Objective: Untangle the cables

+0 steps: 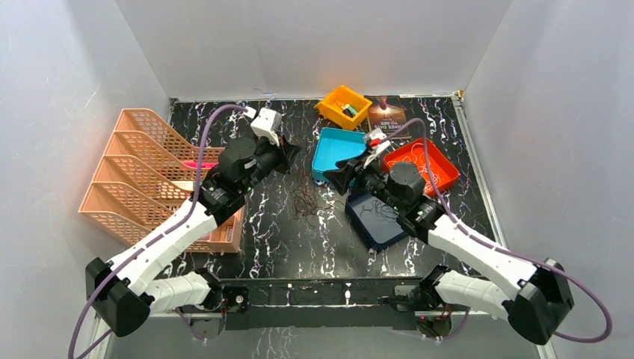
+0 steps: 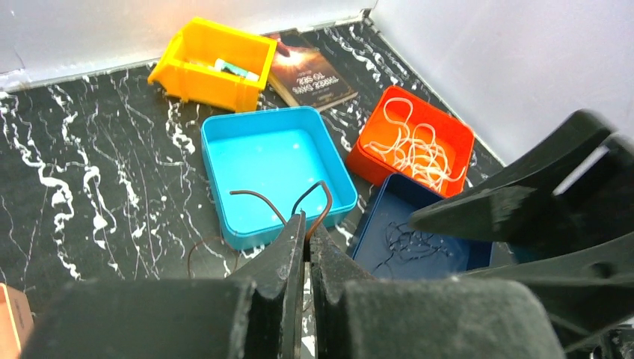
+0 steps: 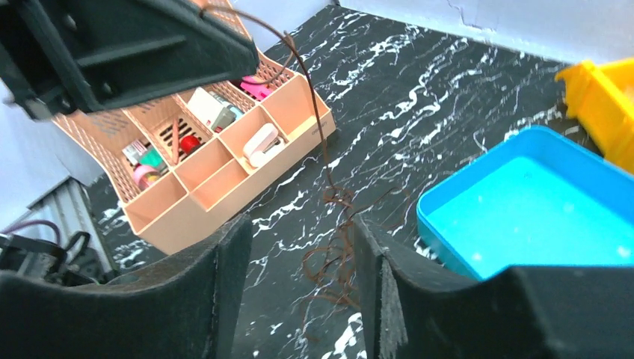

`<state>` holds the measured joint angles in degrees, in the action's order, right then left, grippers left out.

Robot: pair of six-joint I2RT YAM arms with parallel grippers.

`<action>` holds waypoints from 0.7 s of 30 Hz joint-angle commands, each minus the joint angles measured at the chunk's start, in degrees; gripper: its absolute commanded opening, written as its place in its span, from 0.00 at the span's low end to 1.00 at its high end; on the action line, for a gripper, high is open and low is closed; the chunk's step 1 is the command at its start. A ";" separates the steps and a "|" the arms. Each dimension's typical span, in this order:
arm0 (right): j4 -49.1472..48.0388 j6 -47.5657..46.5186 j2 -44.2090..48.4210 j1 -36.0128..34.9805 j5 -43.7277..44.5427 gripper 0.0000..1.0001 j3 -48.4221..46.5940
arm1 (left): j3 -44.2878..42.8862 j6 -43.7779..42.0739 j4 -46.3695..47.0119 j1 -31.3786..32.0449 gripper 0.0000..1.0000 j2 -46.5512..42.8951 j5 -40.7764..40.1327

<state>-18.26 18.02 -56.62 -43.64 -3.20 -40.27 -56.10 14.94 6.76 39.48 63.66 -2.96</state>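
Beside the light-blue tray, the left gripper is pinching one reddish-brown cord tight and holding it up — to draw it free, I'd guess — from the clump lying there, while the right gripper is hovering wide open, empty.

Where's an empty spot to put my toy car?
Best spot: the bare marble between the brown cable clump and the arm bases. Another patch lies between the peach organizer and the yellow bin at the back. The right side is crowded: orange tray, navy tray.

Brown cables mid-tabletop between organizer and tray
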 commanded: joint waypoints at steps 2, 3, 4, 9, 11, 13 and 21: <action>-15.21 -9.05 -7.40 0.12 -7.58 0.63 -3.05 | -5.93 -0.79 -4.69 -0.24 0.02 -0.55 1.17; -17.00 -8.99 -9.15 0.05 -8.77 0.64 -3.59 | -6.48 -0.83 -5.03 -0.20 0.02 -0.55 1.27; -19.38 -8.64 -10.86 0.11 -9.49 0.65 -4.08 | -7.17 -0.86 -5.54 -0.20 0.02 -0.48 1.49; -27.42 -6.93 -19.53 0.10 -9.63 0.67 -7.70 | -9.81 -1.05 -7.46 -0.20 0.02 -0.45 2.58; -29.66 -5.75 -23.09 0.06 -9.87 0.66 -9.78 | -11.18 -1.26 -8.27 -0.20 0.02 -0.34 2.99; -31.59 -4.37 -27.04 0.07 -10.15 0.65 -11.72 | -12.95 -1.51 -9.60 -0.20 0.01 -0.08 3.42; -32.39 0.33 -36.82 -0.02 -10.00 0.45 -16.94 | -23.14 -3.12 -11.87 -0.20 0.00 0.94 4.16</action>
<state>-45.45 15.59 -90.85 -43.62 -12.40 -53.78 -72.82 13.39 -4.82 39.48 65.08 0.10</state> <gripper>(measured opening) 0.504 0.013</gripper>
